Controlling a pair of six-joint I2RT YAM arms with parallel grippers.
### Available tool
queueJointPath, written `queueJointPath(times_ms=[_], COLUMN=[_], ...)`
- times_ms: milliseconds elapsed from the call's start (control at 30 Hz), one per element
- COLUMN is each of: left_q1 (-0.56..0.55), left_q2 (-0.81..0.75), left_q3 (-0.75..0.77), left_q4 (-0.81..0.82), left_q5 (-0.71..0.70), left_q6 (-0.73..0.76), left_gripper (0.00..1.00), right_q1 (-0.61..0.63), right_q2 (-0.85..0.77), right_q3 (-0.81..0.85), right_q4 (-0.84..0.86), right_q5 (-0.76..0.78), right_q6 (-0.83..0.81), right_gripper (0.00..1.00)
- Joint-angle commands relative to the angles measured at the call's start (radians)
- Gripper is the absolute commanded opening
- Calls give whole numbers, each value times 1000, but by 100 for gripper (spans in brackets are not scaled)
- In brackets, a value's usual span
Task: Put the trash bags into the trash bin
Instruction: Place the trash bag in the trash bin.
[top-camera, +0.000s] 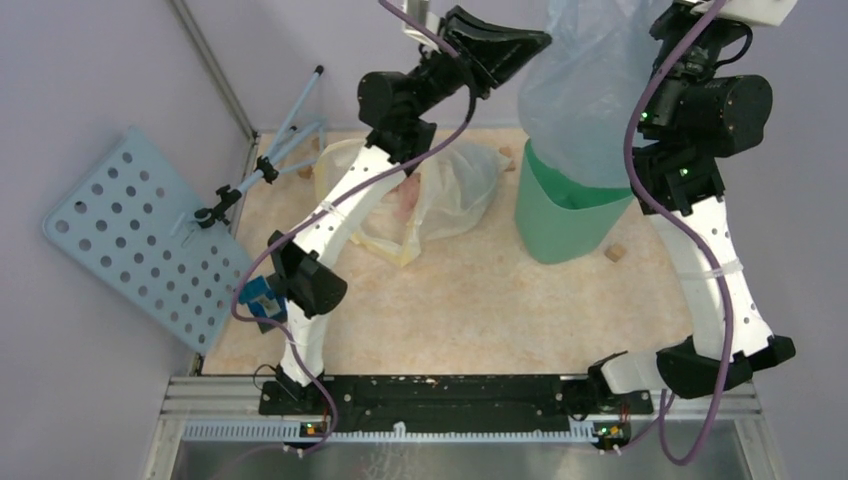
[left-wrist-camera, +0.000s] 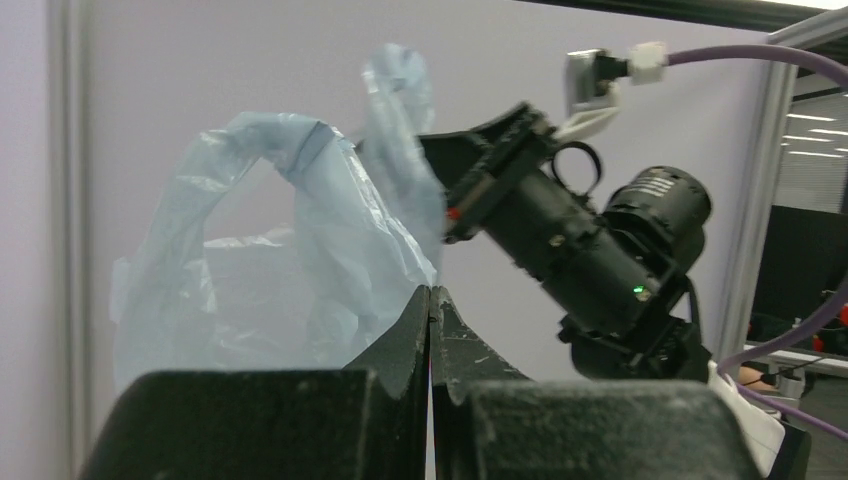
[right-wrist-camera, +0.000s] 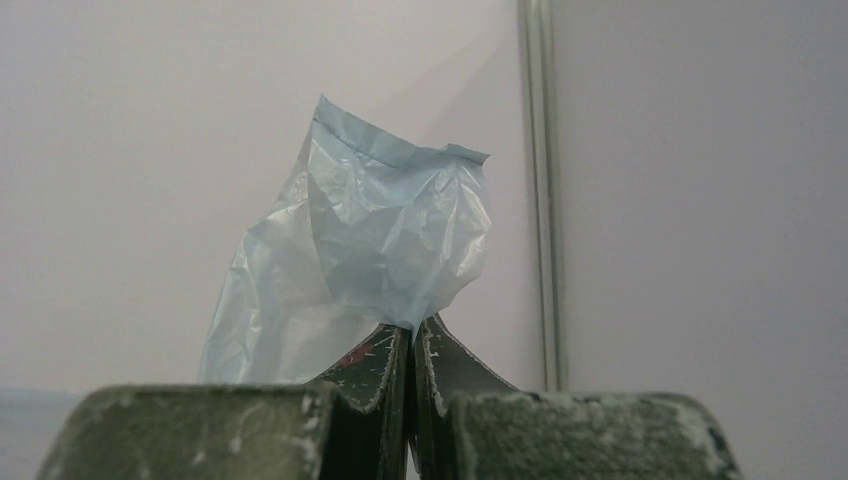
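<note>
The pale-blue see-through trash bag (top-camera: 585, 90) hangs high above the table between both grippers. Its lower end dips into the mint-green trash bin (top-camera: 570, 225), which stands at the back right of the table. My left gripper (top-camera: 540, 42) is raised beside the bag's left edge. In the left wrist view this gripper (left-wrist-camera: 430, 292) is shut, with the bag (left-wrist-camera: 300, 270) pinched at its tips. My right gripper (right-wrist-camera: 413, 325) is shut on a bunched fold of the bag (right-wrist-camera: 390, 240). The right gripper (left-wrist-camera: 432, 150) also shows in the left wrist view, gripping the bag's upper rim.
A whitish bag with a yellow rim (top-camera: 445, 190) lies crumpled on the table left of the bin, under the left arm. A pale-blue perforated board (top-camera: 140, 235) leans off the table's left side beside a thin clamp stand (top-camera: 270, 165). Small brown bits (top-camera: 615, 253) lie near the bin.
</note>
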Motion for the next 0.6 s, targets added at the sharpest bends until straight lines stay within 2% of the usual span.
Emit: queueJointPath(times_ms=[0,133,400,567], left_q1=[-43,-48,-28,37], left_q2=[51,44,-55,-93], left_q3=[54,-64,-267,-310], left_q4=[135,154,116,113], left_q5=[6,7,-53,-91], left_q6=[34,62,208,150], left_gripper=[0,0,0,0], right_q1=[-94,-122,-124,-125], right_q2=[-22,-57,-28,9], right_q3=[-10,-95,-95,-47], right_q4=[-67,-106,-159,-183], right_q5=[39,-19,-178,-296], right_q6=[131,220,326,398], right_gripper=[0,0,0,0])
